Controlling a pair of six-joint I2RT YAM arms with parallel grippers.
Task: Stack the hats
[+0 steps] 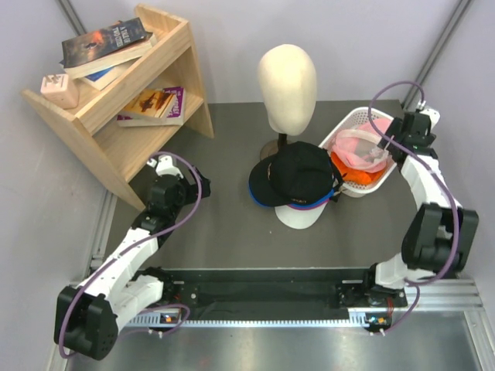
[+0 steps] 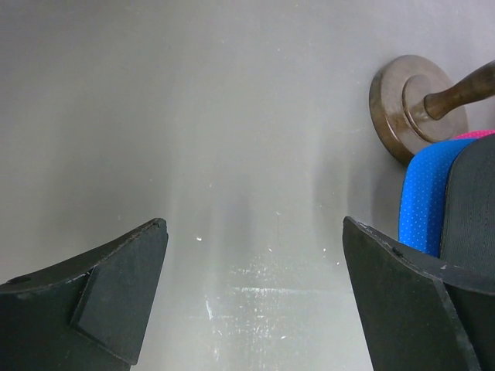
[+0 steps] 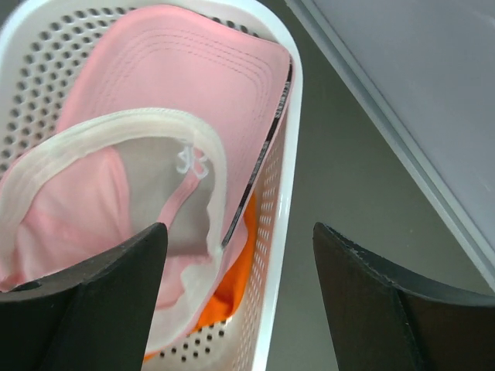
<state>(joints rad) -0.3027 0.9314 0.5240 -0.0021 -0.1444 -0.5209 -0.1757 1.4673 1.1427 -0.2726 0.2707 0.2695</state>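
Looking down from above: a black cap tops the hat pile in front of the mannequin head. The pink cap and orange hat lie in the white basket. A wooden shelf stands well apart, far left.

Left wrist: left gripper released, empty, above the table. Blue cap sits beside the stand base.

Right wrist: right gripper spread, holding nothing, over the basket wall. Risk: a finger snags the rim and drags the basket, or possibly pinches orange fabric along with pink; their overlap is unclear.
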